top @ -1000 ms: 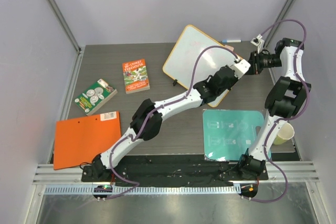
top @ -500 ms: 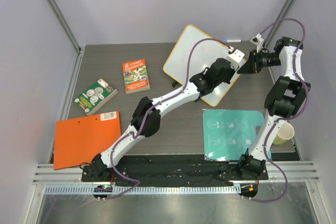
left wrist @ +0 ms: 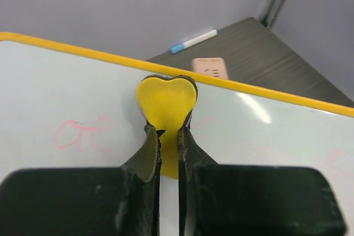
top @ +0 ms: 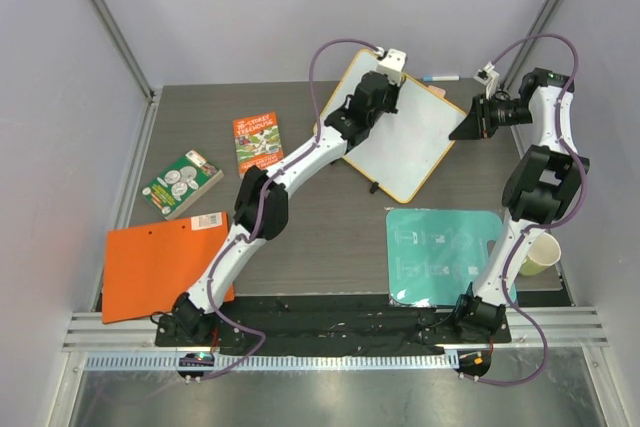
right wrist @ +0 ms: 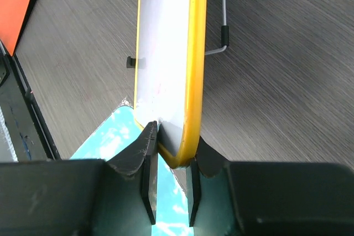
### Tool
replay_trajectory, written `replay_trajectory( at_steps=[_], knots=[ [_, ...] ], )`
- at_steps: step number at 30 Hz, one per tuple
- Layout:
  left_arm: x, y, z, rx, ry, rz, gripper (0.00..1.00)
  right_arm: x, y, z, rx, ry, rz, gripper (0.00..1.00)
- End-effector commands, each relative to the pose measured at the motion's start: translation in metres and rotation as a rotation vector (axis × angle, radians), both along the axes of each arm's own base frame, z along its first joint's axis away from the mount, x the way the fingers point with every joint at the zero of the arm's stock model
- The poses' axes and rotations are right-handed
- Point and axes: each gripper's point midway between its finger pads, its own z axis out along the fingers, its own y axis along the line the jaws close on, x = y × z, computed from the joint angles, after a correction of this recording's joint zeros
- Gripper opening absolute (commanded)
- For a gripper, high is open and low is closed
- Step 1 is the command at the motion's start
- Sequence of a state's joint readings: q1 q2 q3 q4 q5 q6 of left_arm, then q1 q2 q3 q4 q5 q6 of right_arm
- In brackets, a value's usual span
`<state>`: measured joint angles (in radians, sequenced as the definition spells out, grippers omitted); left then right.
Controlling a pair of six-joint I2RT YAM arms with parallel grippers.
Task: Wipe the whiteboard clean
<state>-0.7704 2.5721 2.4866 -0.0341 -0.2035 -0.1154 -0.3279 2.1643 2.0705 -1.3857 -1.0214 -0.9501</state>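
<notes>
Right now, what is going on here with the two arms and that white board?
The left fingers pinch a yellow heart-shaped pad and hold it against the whiteboard, close to its yellow rim. The right fingers sit on either side of the board's corner and seem to clamp it steady. Faint pink marks show on the surface beside the pad, so the erasing is not finished.

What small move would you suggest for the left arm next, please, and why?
Probably slide the yellow eraser sideways onto the pink scribble: the left fingers pinch it near the whiteboard's rim, beside the marks, and the right fingers hold a corner.
</notes>
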Motion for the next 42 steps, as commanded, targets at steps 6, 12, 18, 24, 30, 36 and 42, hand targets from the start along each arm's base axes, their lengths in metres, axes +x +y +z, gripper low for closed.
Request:
replay_trajectory(
  at_steps=[6,12,18,24,30,36,42],
  knots=[
    [0.045,0.079,-0.121,0.153,0.209,0.18,0.0,-0.023,0.0,0.007,-0.212,-0.076,0.157,0.01],
    [0.066,0.107,-0.11,0.099,0.213,0.218,0.0,-0.024,-0.002,0.004,-0.223,-0.073,0.162,0.01],
    [0.069,0.11,-0.11,0.093,0.219,0.176,0.0,-0.023,-0.002,0.001,-0.22,-0.07,0.165,0.01],
    [0.029,0.061,-0.109,0.17,0.201,-0.114,0.0,-0.021,-0.002,0.003,-0.222,-0.076,0.166,0.01],
    [-0.011,0.028,-0.1,0.278,0.176,-0.354,0.0,-0.022,-0.003,0.004,-0.224,-0.077,0.163,0.01],
    [-0.018,0.024,-0.087,0.273,0.132,-0.357,0.0,-0.023,-0.002,0.005,-0.224,-0.08,0.164,0.01],
    [0.01,0.027,-0.054,0.085,0.078,-0.159,0.0,-0.023,-0.002,0.003,-0.219,-0.076,0.167,0.01]
  ],
)
